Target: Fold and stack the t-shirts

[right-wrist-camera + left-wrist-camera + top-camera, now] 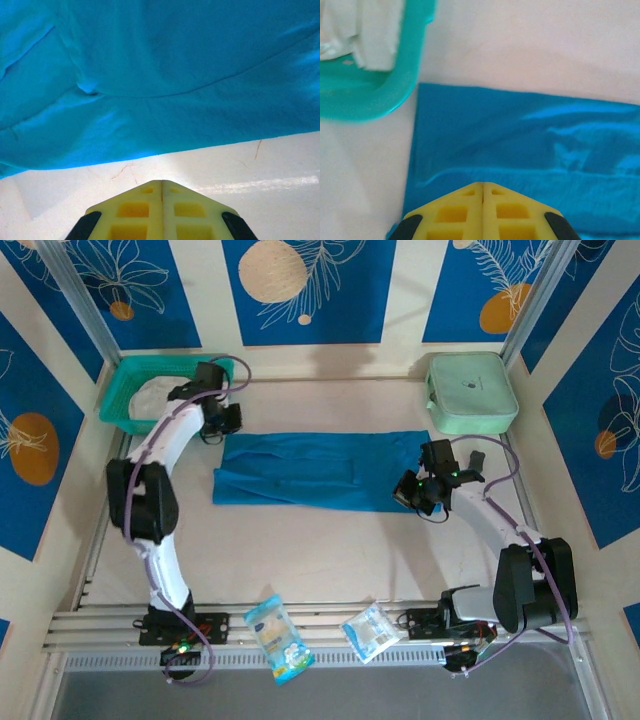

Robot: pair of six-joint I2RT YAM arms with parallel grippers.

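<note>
The teal-blue t-shirt lies flat across the middle of the table, folded into a long band. In the left wrist view the blue shirt fills the lower right, its left edge straight. My left gripper hovers at the shirt's far left corner, its yellow jaws pressed together with nothing between them. My right gripper sits at the shirt's near right edge, shut and empty over bare table, the blue cloth just beyond. The off-white t-shirt lies bunched in the basket.
The teal mesh basket stands at the back left, its rim close to the left gripper. A mint-green zip case lies at the back right. Two snack packets rest on the front rail.
</note>
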